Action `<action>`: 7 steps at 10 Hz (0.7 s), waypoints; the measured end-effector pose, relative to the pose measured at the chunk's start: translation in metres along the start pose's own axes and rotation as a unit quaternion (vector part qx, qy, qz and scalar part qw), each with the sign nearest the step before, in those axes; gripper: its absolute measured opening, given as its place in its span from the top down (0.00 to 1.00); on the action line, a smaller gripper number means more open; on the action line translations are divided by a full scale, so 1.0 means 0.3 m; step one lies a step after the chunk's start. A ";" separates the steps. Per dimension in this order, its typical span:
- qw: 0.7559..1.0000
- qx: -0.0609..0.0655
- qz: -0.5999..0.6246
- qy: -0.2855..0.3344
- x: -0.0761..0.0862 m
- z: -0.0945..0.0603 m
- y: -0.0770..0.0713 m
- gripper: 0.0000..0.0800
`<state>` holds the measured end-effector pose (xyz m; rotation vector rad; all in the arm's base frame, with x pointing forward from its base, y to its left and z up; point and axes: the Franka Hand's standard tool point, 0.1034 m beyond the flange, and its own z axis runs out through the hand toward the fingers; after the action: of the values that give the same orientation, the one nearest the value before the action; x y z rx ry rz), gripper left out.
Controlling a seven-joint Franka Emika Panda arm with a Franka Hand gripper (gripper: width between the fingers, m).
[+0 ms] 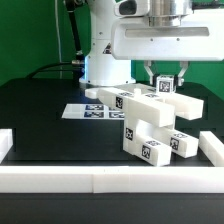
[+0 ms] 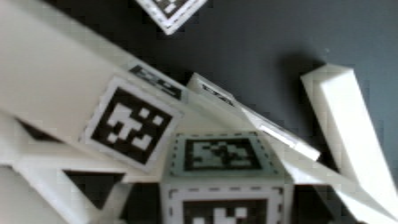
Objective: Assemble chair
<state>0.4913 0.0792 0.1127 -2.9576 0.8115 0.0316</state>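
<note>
Above the chair (image 1: 150,128), a block (image 1: 163,89) is held tight by the gripper (image 1: 166,81). If it is pushed crooked, the chair may be knocked over.

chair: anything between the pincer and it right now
Nothing visible. The pincer is right at the top of the chair, straddling its tagged top block. The wrist view shows only chair pieces close below. It grips the block.
</note>
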 end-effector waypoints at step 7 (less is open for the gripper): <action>0.995 0.001 0.101 0.005 0.003 0.004 -0.008 0.25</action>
<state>0.4934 0.0809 0.1115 -2.8642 1.1084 0.0274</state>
